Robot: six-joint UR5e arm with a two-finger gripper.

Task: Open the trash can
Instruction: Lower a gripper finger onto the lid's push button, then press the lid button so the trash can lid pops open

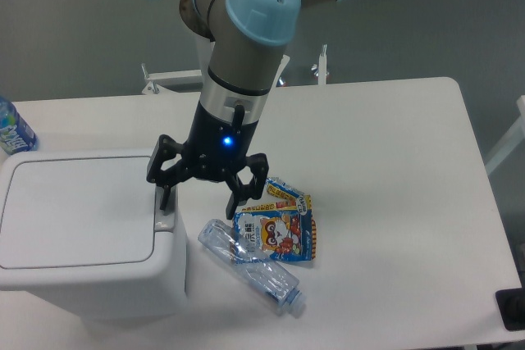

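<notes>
The trash can (82,235) is a large boxy white bin at the left front of the table, its flat lid (74,211) down and shut. Its small grey push-button tab (166,221) sits on the right edge of the lid. My gripper (199,198) hangs open just right of the bin's top. Its left finger (166,196) is right above the tab, touching it or nearly so. Its right finger (234,202) hangs over the table beside the bin. Nothing is held between them.
A clear crushed plastic bottle (253,268) lies on the table right of the bin. A colourful snack packet (275,223) lies beside it. A blue-labelled bottle (12,129) stands at the far left edge, behind the bin. A dark object (513,309) shows at the right front edge.
</notes>
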